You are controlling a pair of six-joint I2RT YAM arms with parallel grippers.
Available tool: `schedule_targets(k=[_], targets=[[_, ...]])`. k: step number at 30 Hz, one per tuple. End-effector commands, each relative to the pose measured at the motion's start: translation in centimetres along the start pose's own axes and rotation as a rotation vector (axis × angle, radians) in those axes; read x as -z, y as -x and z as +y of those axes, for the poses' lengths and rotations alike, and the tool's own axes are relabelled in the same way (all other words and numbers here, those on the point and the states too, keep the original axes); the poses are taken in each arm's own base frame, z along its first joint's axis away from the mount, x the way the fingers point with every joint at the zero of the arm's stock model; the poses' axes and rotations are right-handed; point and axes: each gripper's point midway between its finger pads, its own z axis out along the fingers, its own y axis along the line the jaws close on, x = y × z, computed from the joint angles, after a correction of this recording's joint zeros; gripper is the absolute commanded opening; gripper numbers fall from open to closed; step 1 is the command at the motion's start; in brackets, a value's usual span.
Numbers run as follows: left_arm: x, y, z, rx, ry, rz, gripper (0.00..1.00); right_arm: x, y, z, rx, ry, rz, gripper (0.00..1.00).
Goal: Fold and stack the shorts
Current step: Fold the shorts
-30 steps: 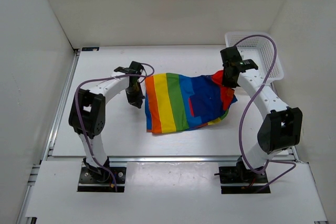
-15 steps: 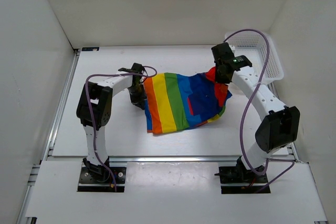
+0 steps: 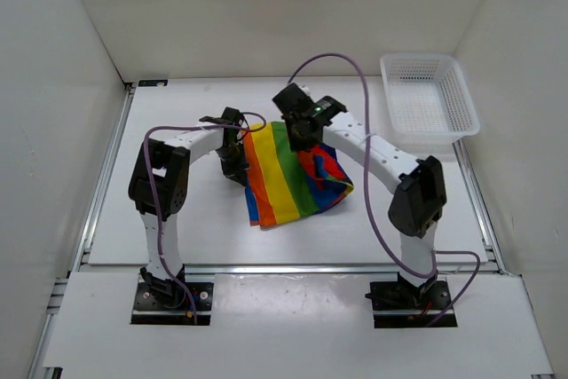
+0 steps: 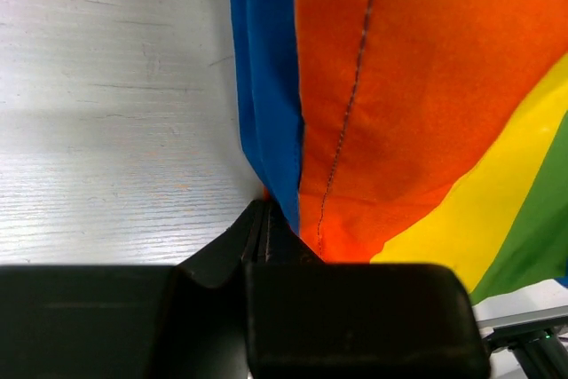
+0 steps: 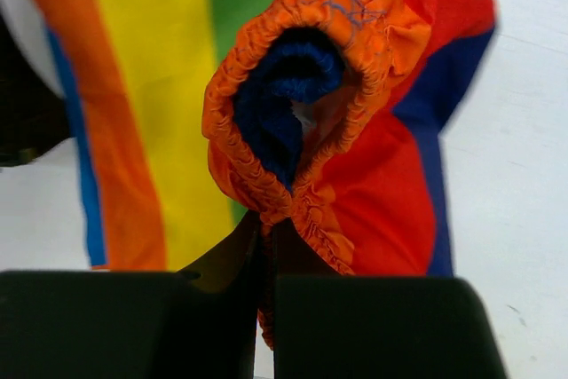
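The rainbow-striped shorts (image 3: 282, 179) lie in the middle of the table, their right half lifted and drawn over the left. My right gripper (image 3: 306, 135) hangs above them, shut on the gathered orange waistband (image 5: 240, 166); the red and blue cloth (image 5: 382, 184) droops from it. My left gripper (image 3: 235, 164) is at the shorts' left edge, its jaws shut on the blue and orange hem (image 4: 293, 130) that runs down into the fingertips (image 4: 264, 215). The pocket is hidden.
A white mesh basket (image 3: 429, 95) stands at the back right of the table. The white side walls close in the table on the left, right and back. Purple cables loop above both arms.
My right gripper has swung from the right side to the left with the waistband, folding the shorts' right half over. The left gripper has barely moved.
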Motion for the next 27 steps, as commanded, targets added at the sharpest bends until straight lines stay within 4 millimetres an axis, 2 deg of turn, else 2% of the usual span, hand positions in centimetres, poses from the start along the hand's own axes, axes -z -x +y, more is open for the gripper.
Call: schedule_targets(k=[1, 2, 3, 10, 14, 16, 17, 18, 19, 21, 22, 23, 24, 26, 27], targets=[[-0.9, -0.6, 1.0, -0.015, 0.02, 0.007, 0.1, 0.8, 0.8, 4.0, -0.006, 0.071, -0.018, 0.0], [-0.9, -0.6, 1.0, -0.014, 0.02, 0.007, 0.1, 0.1, 0.6, 4.8, -0.006, 0.073, -0.007, 0.0], [-0.9, -0.6, 1.0, -0.014, 0.02, 0.007, 0.1, 0.5, 0.8, 6.1, 0.008, 0.093, -0.02, 0.0], [-0.9, -0.6, 1.0, -0.014, 0.02, 0.007, 0.1, -2.0, -0.1, 9.9, -0.016, 0.135, 0.027, 0.0], [-1.0, -0.9, 1.2, -0.013, 0.024, 0.015, 0.1, -2.0, 0.6, 13.6, -0.019, 0.3, 0.007, 0.0], [-0.7, -0.5, 1.5, -0.006, 0.028, 0.0, 0.1, -1.5, 0.6, 15.1, -0.014, 0.363, 0.007, 0.31], [-0.9, -0.9, 1.7, -0.004, 0.033, 0.009, 0.1, -1.6, 0.4, 15.3, -0.014, 0.374, 0.01, 0.53], [-0.4, -0.5, 1.9, 0.006, 0.028, -0.004, 0.1, -1.3, 0.2, 15.6, 0.004, 0.383, 0.004, 0.78], [-0.6, -0.8, 2.2, 0.008, 0.033, 0.005, 0.1, 0.0, 0.9, 15.2, -0.003, 0.39, -0.029, 0.86], [0.0, -0.4, 2.8, 0.03, 0.029, -0.01, 0.1, 0.2, 0.2, 14.3, 0.004, 0.382, -0.045, 0.94], [0.0, -0.4, 2.8, 0.03, 0.029, -0.01, 0.1, 2.6, 1.2, 13.5, 0.003, 0.398, -0.1, 0.98], [0.6, 0.1, 3.1, 0.043, 0.023, -0.027, 0.1, 2.4, -0.6, 12.7, 0.015, 0.377, -0.08, 0.98], [1.3, 0.7, 3.5, 0.049, 0.016, -0.047, 0.1, 5.0, 0.5, 12.0, 0.005, 0.403, -0.15, 0.99], [1.8, 0.7, 4.0, 0.063, 0.017, -0.051, 0.1, 6.1, -0.2, 10.4, -0.003, 0.386, -0.175, 0.95], [2.2, 0.5, 4.0, 0.054, 0.017, -0.051, 0.1, 6.4, -1.0, 8.7, -0.007, 0.342, -0.186, 0.9]])
